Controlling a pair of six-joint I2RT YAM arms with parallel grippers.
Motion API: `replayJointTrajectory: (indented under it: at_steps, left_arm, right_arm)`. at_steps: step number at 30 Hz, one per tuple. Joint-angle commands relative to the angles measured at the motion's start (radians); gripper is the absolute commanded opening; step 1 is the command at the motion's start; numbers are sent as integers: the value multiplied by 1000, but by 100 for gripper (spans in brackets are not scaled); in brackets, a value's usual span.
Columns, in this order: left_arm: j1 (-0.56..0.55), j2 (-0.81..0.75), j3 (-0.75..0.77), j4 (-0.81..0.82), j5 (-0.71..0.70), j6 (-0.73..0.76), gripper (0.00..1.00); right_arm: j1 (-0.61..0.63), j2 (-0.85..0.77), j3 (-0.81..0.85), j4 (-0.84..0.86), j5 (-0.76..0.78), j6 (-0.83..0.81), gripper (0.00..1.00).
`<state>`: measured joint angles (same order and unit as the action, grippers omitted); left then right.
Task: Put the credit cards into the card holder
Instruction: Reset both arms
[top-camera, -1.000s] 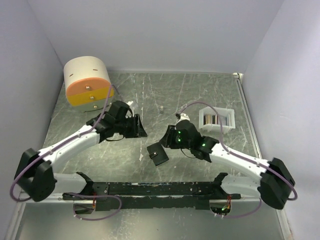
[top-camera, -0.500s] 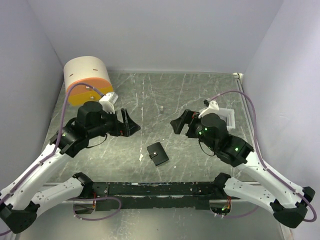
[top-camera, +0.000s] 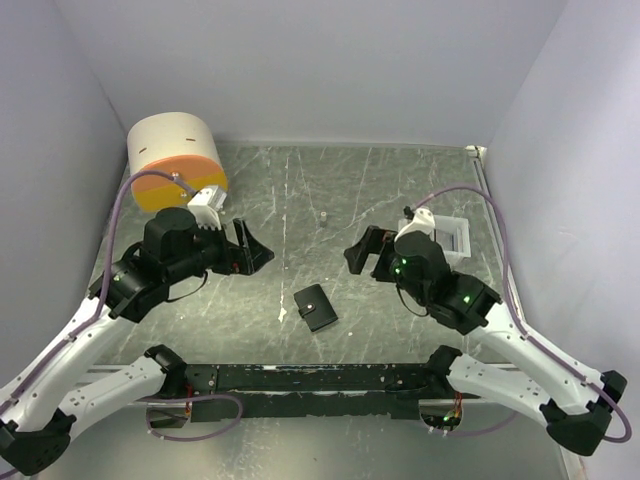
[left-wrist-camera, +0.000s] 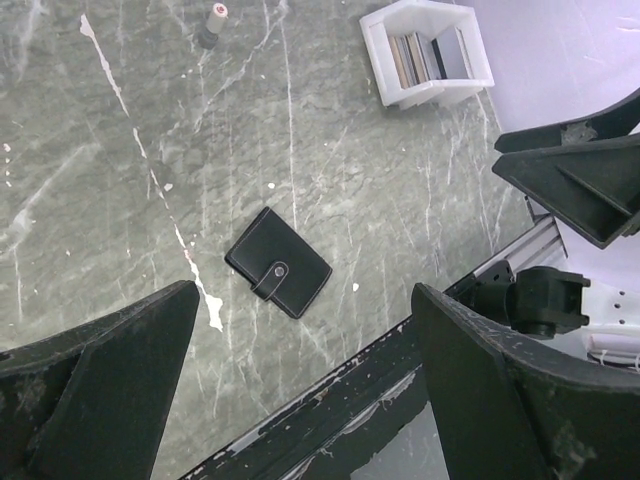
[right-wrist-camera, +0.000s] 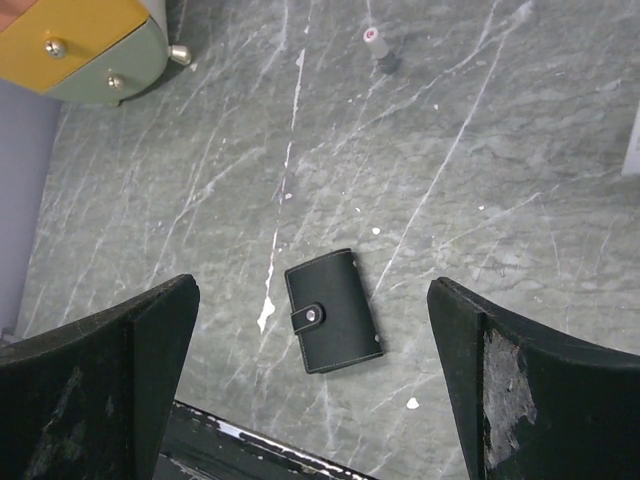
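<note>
— Marbled green bench (top-camera: 420, 180): what's on it?
— The black card holder (left-wrist-camera: 278, 262) lies shut, snap up, near the front middle. The credit cards (left-wrist-camera: 425, 55) stand on edge in the white tray (left-wrist-camera: 430, 93), at the right.
— And the jaws?
— Left jaws and right jaws are both spread wide and empty, raised off the bench either side of the holder.

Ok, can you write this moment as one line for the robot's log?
left fingers: open, empty | right fingers: open, empty | wallet: shut, ungrasped | cards: in tray
</note>
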<state>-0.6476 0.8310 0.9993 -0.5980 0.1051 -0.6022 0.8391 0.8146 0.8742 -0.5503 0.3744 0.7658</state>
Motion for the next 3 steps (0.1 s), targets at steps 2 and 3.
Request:
replayJointTrajectory:
  at_steps: [2, 3]
  left_arm:
    - [-1, 6, 8, -9, -41, 8, 100]
    - [-1, 5, 4, -5, -38, 8, 100]
  right_arm:
    - [0, -37, -9, 26, 36, -2, 100]
    - [-1, -39, -10, 35, 33, -9, 100]
